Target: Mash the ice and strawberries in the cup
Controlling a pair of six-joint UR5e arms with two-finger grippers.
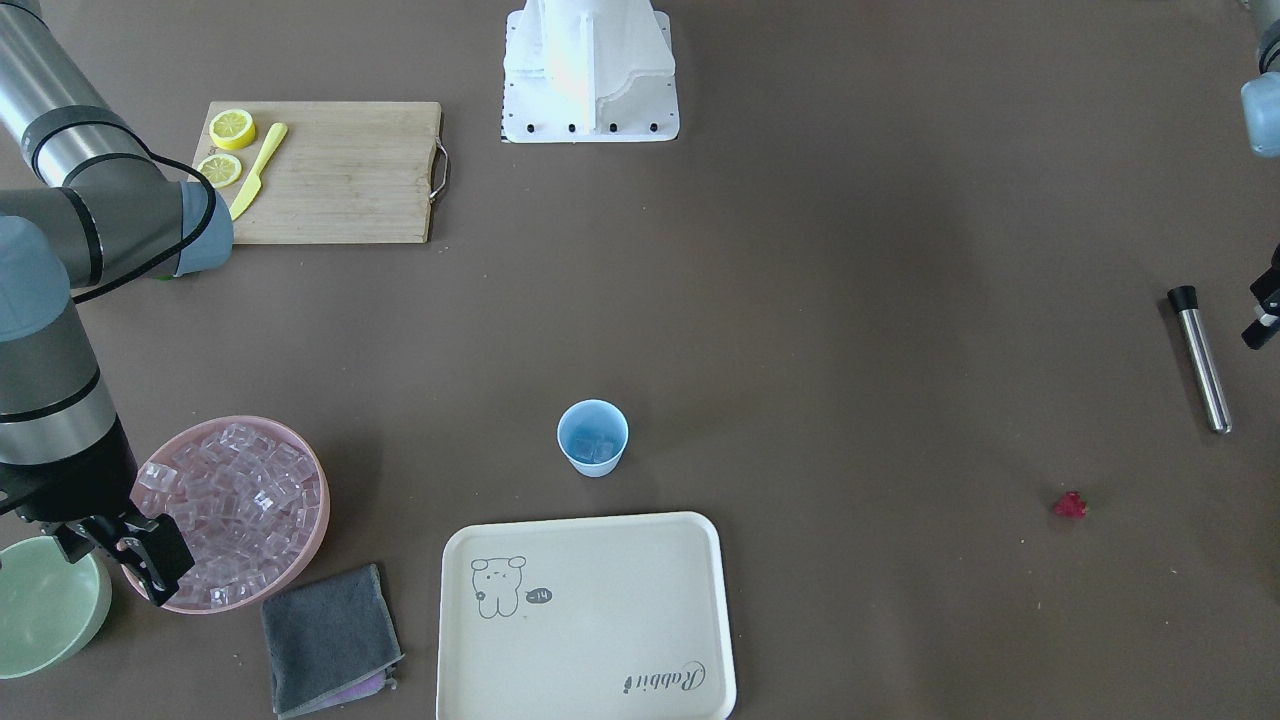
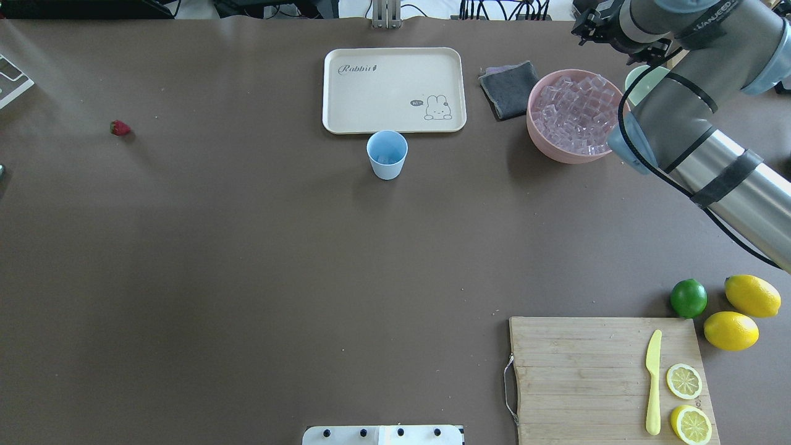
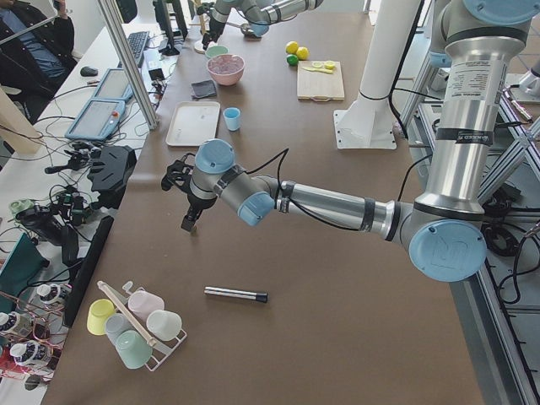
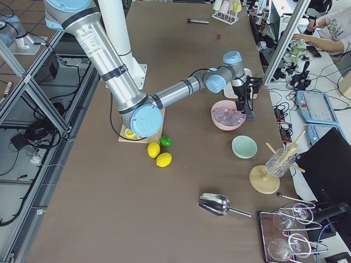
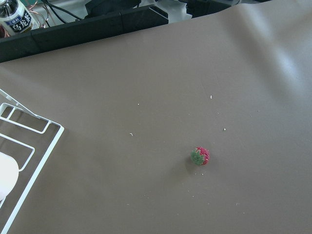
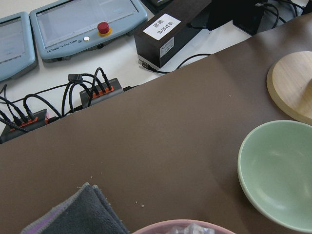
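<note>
The light-blue cup (image 1: 593, 437) stands upright mid-table, just in front of the cream tray, with a few pieces of ice (image 1: 597, 449) inside. Many more ice cubes fill the pink bowl (image 1: 308, 470). One strawberry (image 1: 1069, 505) lies alone on the table far to the robot's left, and it shows in the left wrist view (image 5: 200, 156). My right gripper (image 1: 150, 560) hangs over the pink bowl's outer rim beside the green bowl; it is open. My left gripper (image 3: 189, 221) hovers above the table near the strawberry, also open.
A metal rod with a black tip (image 1: 1200, 358) lies near the left gripper. The cream tray (image 1: 600, 560), a grey cloth (image 1: 330, 640) and the green bowl (image 1: 50, 605) line the far edge. A cutting board (image 1: 340, 170) carries lemon slices and a yellow knife.
</note>
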